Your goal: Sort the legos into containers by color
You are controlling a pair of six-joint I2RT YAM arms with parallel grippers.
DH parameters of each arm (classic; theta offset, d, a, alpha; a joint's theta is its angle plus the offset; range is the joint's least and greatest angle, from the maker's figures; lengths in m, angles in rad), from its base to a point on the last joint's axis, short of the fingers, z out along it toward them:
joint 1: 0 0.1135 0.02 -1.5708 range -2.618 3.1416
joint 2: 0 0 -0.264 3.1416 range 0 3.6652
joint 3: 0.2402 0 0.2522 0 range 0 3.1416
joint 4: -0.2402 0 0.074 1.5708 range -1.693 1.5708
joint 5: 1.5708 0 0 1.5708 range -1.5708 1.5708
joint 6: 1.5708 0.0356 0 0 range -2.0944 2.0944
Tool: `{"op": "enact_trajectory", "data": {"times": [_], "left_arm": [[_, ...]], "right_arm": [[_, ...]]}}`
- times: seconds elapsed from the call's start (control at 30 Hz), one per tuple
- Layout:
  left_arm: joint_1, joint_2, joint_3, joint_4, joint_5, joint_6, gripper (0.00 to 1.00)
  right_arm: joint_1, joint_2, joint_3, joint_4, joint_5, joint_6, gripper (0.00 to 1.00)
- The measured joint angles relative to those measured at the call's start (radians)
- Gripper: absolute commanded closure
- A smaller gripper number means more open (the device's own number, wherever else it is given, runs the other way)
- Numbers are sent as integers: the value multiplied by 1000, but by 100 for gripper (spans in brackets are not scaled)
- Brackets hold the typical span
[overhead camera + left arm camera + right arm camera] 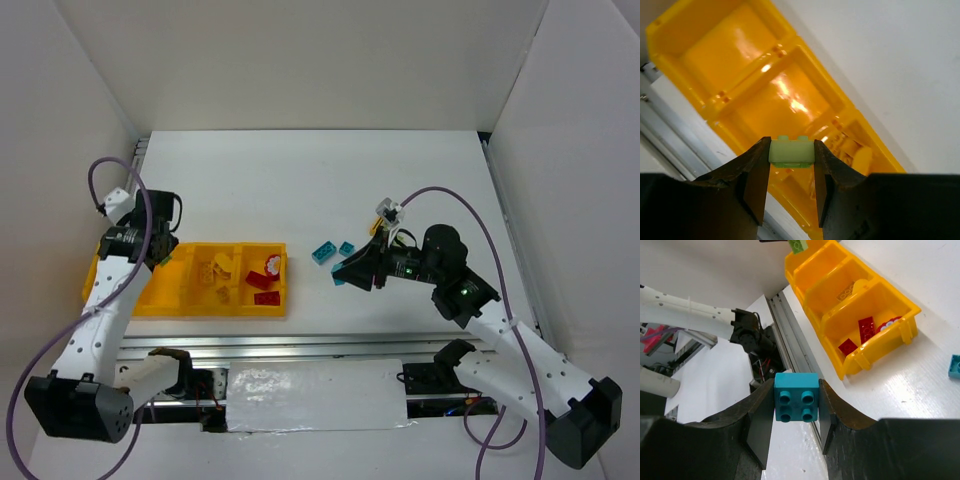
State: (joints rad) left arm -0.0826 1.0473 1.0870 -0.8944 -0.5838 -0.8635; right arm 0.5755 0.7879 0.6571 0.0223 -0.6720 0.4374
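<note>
The yellow four-compartment tray lies at the front left. Its right end compartment holds red legos; the one beside it holds yellow legos. My left gripper hovers over the tray's left half, shut on a light green lego above an empty compartment. My right gripper is to the right of the tray, shut on a teal-blue lego and holding it above the table. Two more teal legos lie on the table just beyond it.
An aluminium rail runs along the near table edge, just in front of the tray. White walls close in the back and both sides. In the right wrist view the tray shows red and yellow legos; one loose teal lego lies outside it.
</note>
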Motion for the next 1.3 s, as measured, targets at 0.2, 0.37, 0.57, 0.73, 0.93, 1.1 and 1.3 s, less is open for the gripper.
{"op": "enact_trajectory", "data": {"times": [0.2,0.37,0.57,0.73,0.93,1.1,1.3], "left_arm": [[64,138,-38,-37,-124,-165,100],[69,200,-121,-24,-138,-238,93],[74,274,-127,-28,-156,-314,19],[74,268,-137,-20,-156,-341,0],[74,159,-142,20,-99,-278,1],[75,-47,-146,117,55,-106,0],[80,-216,-191,298,573,150,2]], "right_arm": [[0,10,-13,1,-20,10,100],[0,9,-22,8,-24,10,100],[0,10,-30,8,-32,10,100],[0,12,-30,8,-38,10,100],[0,30,-30,16,-40,18,100],[0,61,-30,39,-34,50,100],[1,143,-37,130,9,177,100]]}}
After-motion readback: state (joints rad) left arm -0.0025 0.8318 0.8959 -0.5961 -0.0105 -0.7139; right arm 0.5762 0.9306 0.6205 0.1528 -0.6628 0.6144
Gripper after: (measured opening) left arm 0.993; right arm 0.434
